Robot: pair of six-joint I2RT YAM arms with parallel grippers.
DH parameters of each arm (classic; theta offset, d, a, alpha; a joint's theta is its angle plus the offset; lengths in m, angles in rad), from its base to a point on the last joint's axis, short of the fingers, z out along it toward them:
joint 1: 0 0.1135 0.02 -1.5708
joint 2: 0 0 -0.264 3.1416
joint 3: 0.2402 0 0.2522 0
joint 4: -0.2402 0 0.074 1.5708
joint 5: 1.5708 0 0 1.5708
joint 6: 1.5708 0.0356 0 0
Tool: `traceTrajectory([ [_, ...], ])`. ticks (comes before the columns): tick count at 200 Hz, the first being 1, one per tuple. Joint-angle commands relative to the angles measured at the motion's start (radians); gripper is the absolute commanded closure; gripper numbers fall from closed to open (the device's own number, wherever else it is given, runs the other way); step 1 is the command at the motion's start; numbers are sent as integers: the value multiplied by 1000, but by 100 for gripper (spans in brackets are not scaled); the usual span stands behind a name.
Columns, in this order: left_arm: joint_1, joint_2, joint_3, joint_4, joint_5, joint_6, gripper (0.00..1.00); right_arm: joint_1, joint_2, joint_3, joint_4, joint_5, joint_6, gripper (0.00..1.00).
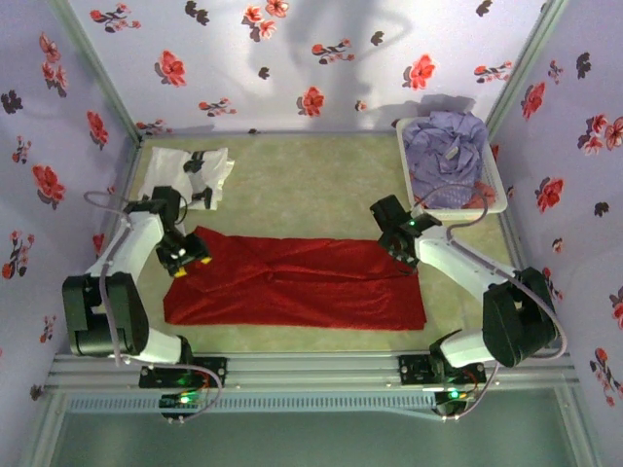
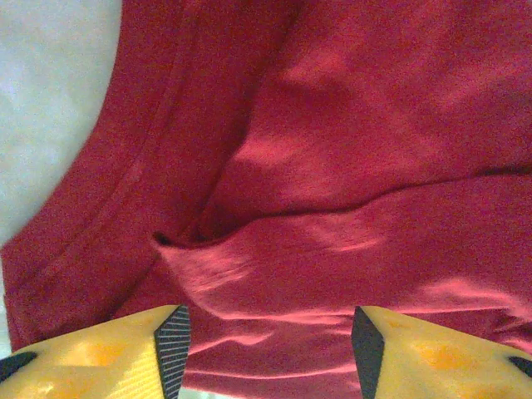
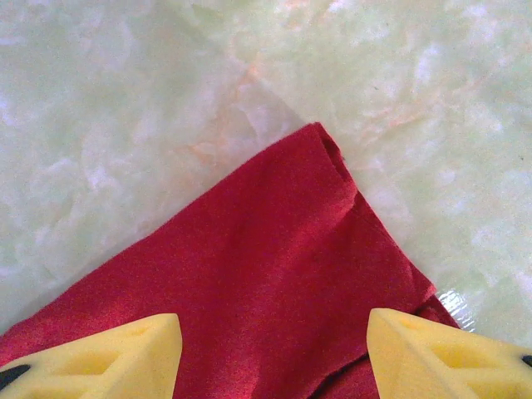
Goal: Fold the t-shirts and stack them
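Top external view has the red t-shirt [image 1: 292,287] spread flat across the near half of the tabletop [image 1: 311,170], a long, wide shape running from left to right. The left pincer [image 1: 185,260] sits over its far left corner and the right pincer [image 1: 401,255] over its far right corner, both hovering above the cloth.

Left wrist view brings out what the overhead cannot. The left fingers [image 2: 170,349] stand apart with nothing clamped between them. Rumpled red cloth with a curved, seamed edge lies right below, and a soft fold runs across the gap. A patch of pale tabletop shows at the upper left.

Right wrist view shows the right fingers [image 3: 125,357] likewise parted and holding nothing. They straddle a pointed corner of the red cloth that rests on bare pale tabletop.

Top external view also takes in the wider scene. The white t-shirt [image 1: 190,173] with black print lies bunched at the far left of the tabletop, just behind the left arm. The lavender t-shirt [image 1: 446,146] is heaped in a white basket [image 1: 498,183] at the far right corner.
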Motion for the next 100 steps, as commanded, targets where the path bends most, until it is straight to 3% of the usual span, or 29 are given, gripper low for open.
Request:
traceTrajectory([
  [1,-63,45,75,-31,20,-3,41,-8,-6,38,-33,-9,-41,38],
  [46,-204,236,142,107,23,3,40,-11,2,61,-37,-45,-72,38],
  [100,-287,415,200,196,56,-1,45,-18,-17,4,-14,-65,-70,38],
])
